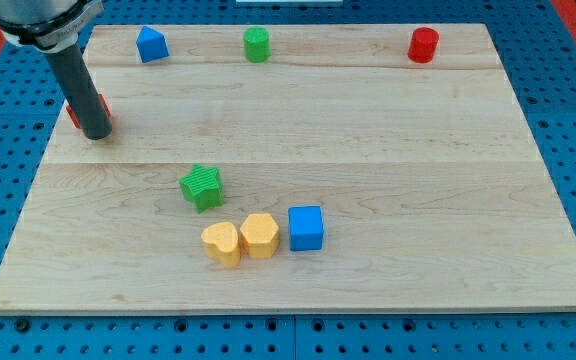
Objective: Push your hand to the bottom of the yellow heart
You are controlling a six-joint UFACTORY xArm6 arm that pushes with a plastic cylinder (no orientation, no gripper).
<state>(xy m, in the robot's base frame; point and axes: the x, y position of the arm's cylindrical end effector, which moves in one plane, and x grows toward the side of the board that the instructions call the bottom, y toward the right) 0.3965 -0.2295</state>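
Yellow heart (pixel 222 243): small block, lying flat on the wooden board (pixel 388 150), in the lower middle of the view, left of centre. Its lobes face the view's top and left; its point faces the view's bottom. My tip (pixel 96 133) stands well apart, toward the view's upper left, near the board's left edge.

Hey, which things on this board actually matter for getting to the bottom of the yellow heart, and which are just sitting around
Belongs to the job:
- my tip, far off at the view's upper left
- yellow heart

Just lying about:
- yellow block, touching the heart
- blue cube
- green star
- blue block
- green cylinder
- red cylinder
- red block, mostly hidden behind my rod
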